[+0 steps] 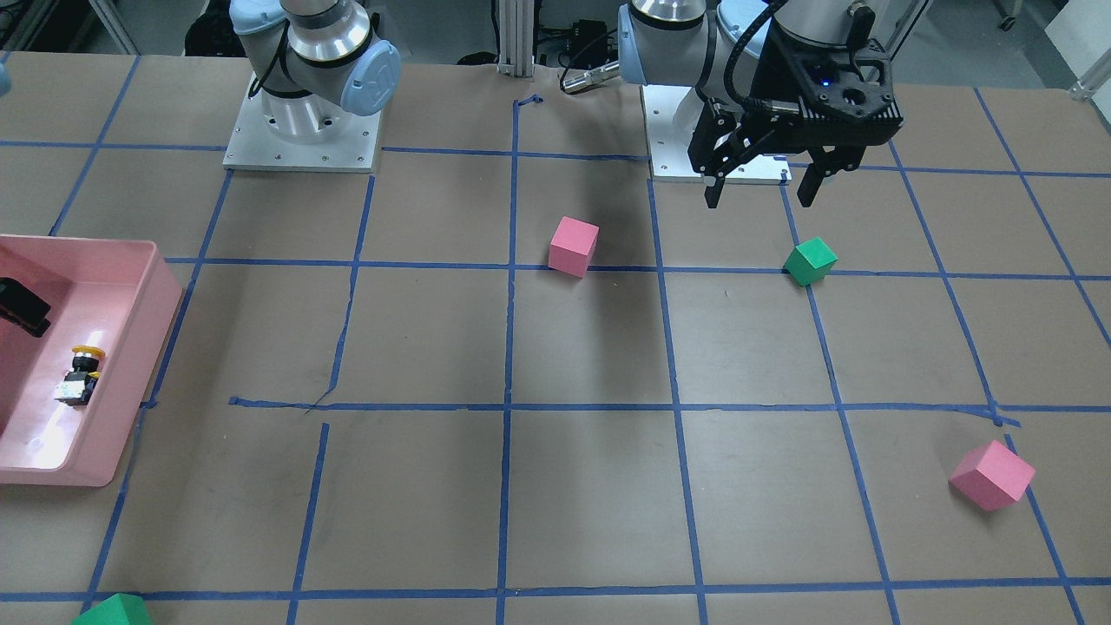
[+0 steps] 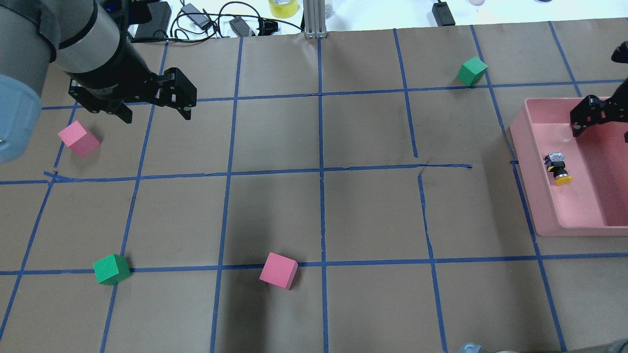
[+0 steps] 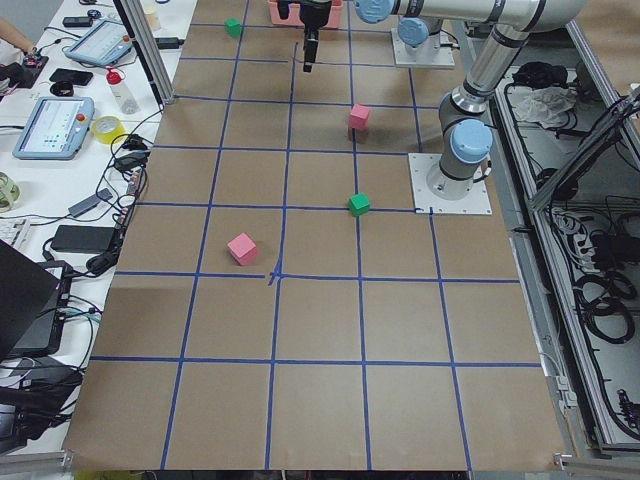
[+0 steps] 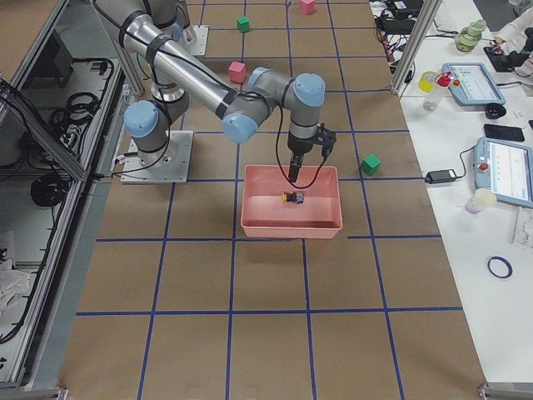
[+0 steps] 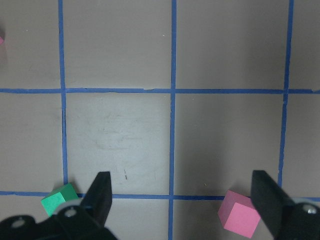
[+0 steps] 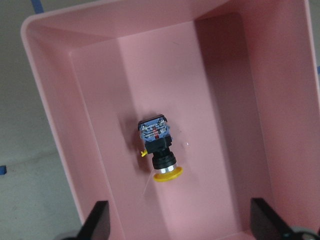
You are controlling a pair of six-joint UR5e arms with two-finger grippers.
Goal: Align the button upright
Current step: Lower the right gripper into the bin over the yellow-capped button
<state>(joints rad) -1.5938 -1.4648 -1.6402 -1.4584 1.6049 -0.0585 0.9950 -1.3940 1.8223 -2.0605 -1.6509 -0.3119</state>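
The button (image 6: 159, 147) lies on its side on the floor of the pink bin (image 6: 50, 100), with its yellow cap toward the near end of the right wrist view. It also shows as the button (image 2: 557, 167) and the button (image 1: 80, 373). My right gripper (image 6: 182, 222) hovers above the bin, open and empty, with the button between and ahead of its fingers. It enters the overhead view as the right gripper (image 2: 601, 125). My left gripper (image 2: 157, 116) hangs open and empty over the far-left table, away from the bin.
The pink bin (image 2: 520, 137) stands at the table's right side. Cubes are scattered about: a pink cube (image 2: 78, 138) beside the left gripper, a green cube (image 2: 112, 269), a pink cube (image 2: 278, 270) and a green cube (image 2: 472, 71). Blue tape lines grid the brown table.
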